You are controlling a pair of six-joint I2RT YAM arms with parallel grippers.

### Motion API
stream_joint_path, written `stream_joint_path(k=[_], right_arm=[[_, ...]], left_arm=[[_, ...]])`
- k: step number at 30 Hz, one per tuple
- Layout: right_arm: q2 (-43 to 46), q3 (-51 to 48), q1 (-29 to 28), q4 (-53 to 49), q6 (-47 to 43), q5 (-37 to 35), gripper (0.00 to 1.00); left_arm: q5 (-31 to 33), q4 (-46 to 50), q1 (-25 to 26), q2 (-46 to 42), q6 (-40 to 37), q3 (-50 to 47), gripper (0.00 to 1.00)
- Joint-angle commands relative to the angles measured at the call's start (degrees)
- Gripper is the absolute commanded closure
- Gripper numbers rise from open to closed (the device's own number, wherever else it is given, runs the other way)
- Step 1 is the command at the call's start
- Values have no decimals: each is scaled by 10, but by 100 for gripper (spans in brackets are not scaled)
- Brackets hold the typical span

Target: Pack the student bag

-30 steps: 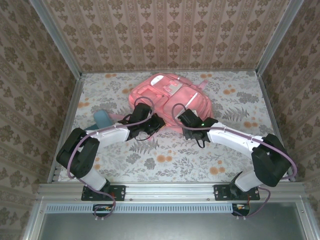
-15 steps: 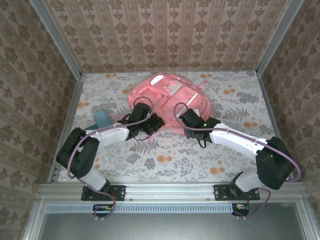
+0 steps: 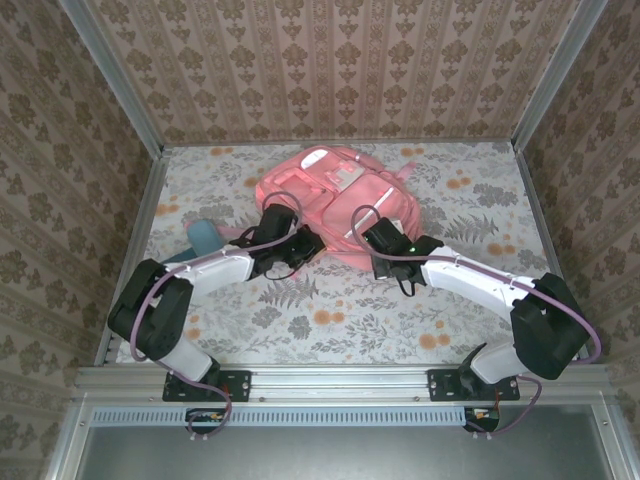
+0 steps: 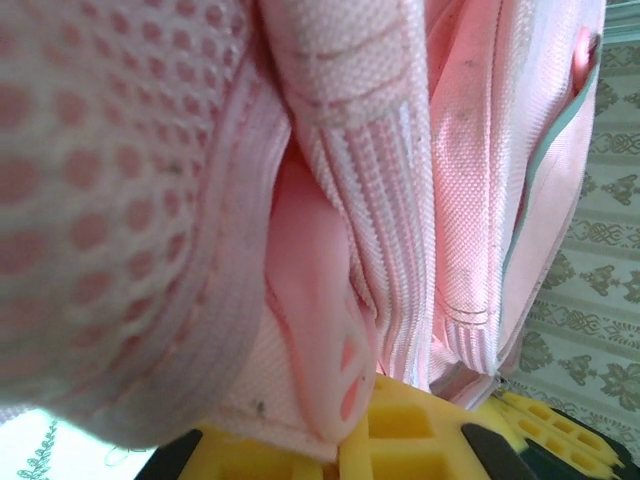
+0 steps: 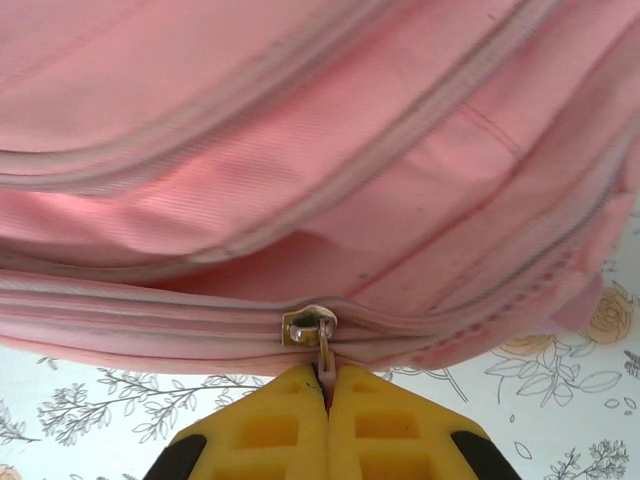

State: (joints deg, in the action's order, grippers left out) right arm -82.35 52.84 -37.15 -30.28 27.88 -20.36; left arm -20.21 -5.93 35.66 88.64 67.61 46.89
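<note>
Our right gripper (image 5: 327, 378) pinches the zipper pull (image 5: 323, 352). Our left gripper (image 4: 352, 440) seemingly clamps the student bag (image 3: 335, 185) steady.

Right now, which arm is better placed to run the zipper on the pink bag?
Right. The right gripper is shut on the zipper pull at the near edge of the student bag. The left gripper pinches the bag's fabric, so it likely suits bracing.
</note>
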Motion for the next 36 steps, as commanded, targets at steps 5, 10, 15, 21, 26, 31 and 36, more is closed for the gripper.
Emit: stream_joint_path(k=[5, 10, 15, 21, 26, 31, 36], right_arm=[[39, -33, 77, -63, 36, -27, 100], [57, -32, 70, -8, -47, 180, 100], [56, -30, 50, 36, -39, 275, 100], [31, -29, 14, 117, 10, 355, 100], [-43, 4, -29, 184, 52, 393, 100], [-112, 70, -68, 193, 64, 388, 100], [-153, 111, -84, 197, 70, 379, 100]], left_arm=[[31, 16, -39, -48, -40, -18, 94], [30, 32, -56, -42, -61, -11, 93], [33, 62, -91, -35, -96, -2, 89], [47, 117, -141, -63, -118, 1, 53], [63, 149, -148, -121, -81, -35, 36], [62, 128, -138, -177, -2, -109, 32], [82, 135, -120, -220, 36, -149, 30]])
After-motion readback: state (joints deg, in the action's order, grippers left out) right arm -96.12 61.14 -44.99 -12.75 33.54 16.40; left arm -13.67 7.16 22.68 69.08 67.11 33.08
